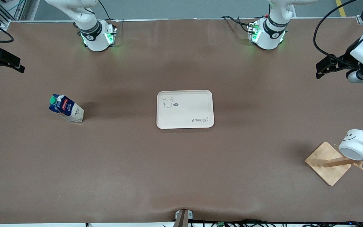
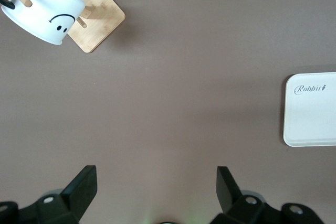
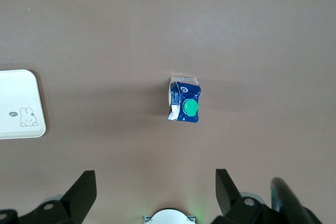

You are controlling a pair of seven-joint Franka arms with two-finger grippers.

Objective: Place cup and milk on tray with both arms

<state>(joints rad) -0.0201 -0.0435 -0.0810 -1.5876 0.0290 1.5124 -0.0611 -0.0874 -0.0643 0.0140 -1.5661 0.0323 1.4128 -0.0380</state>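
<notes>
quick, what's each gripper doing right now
left gripper: open, holding nothing, up over bare table.
right gripper: open, holding nothing, up above the milk.

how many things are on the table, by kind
mug: 1
milk carton: 1
tray: 1
wooden mug rack: 1
total: 4
</notes>
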